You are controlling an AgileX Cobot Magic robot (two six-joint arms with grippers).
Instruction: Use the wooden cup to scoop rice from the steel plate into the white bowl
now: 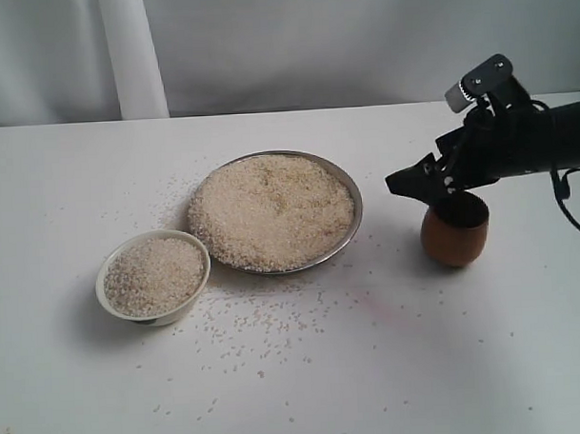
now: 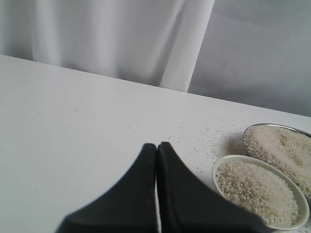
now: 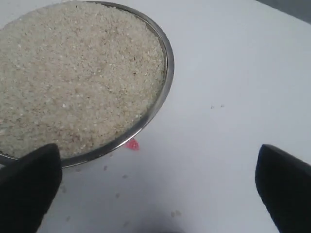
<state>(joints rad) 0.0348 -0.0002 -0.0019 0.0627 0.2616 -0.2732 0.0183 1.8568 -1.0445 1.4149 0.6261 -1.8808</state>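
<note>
White bench [image 1: 467, 363] before a pale curtain [image 1: 313, 45]: rice [image 1: 271, 208] heaped in the steel plate [image 1: 355, 210] at its middle.
Just beside the plate, to its near left in the exterior view, the white bowl [image 1: 104, 290] is full of rice, with loose rice scattered around both. The wooden cup [image 1: 453, 240] stands upright to the plate's right, the right gripper [image 3: 155, 189] at its rim, fingers spread wide. The left gripper [image 2: 156, 145] is closed on nothing.
</note>
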